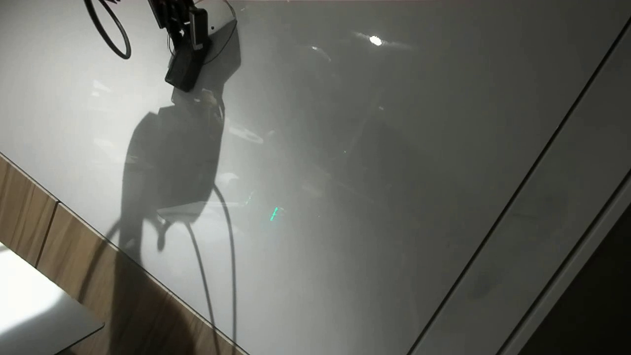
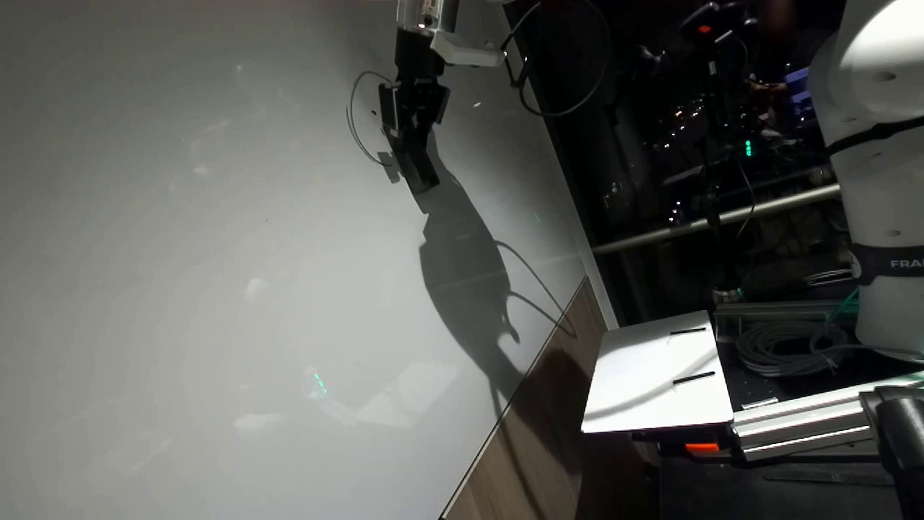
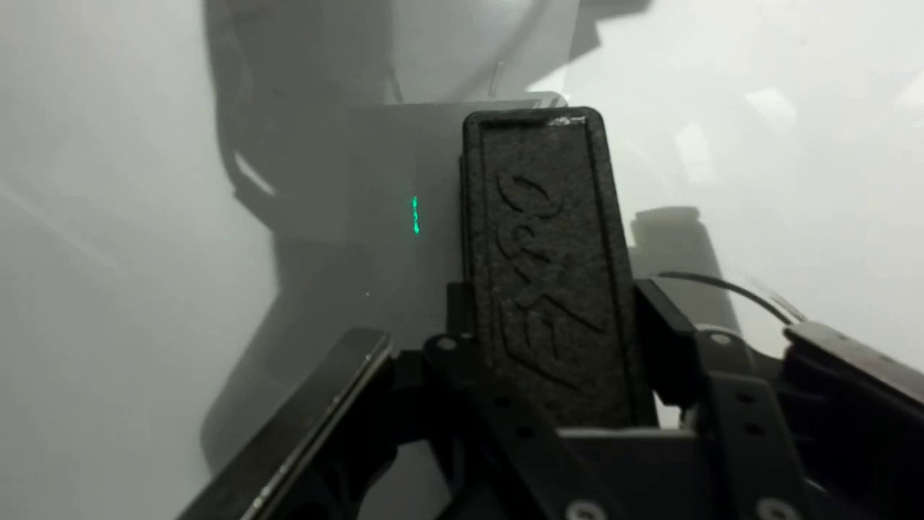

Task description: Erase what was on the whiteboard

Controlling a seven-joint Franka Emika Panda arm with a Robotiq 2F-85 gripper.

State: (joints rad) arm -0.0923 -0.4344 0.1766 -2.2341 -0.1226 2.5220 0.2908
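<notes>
The whiteboard (image 1: pixel 320 256) is a large glossy pale-grey panel with glare spots and a dark line along one side; it also fills much of an exterior view (image 2: pixel 180 289) and the wrist view (image 3: pixel 108 325). My gripper (image 3: pixel 552 325) is shut on a dark grey eraser (image 3: pixel 541 180) with raised lettering, its fingers against the long sides. In both exterior views the eraser (image 1: pixel 186 66) (image 2: pixel 417 167) hangs tilted from the gripper, close over the board. I cannot tell whether it touches. A small dark dot (image 1: pixel 212 27) shows on the board beside the gripper; no writing is legible.
A brown wood-grain strip (image 1: pixel 88 246) borders the whiteboard. A white plate (image 2: pixel 657 375) with dark slots stands beside it, near the white robot arm (image 2: pixel 884 217). A loose black cable (image 1: pixel 121 42) hangs by the gripper. Arm shadows and green light specks fall on the board.
</notes>
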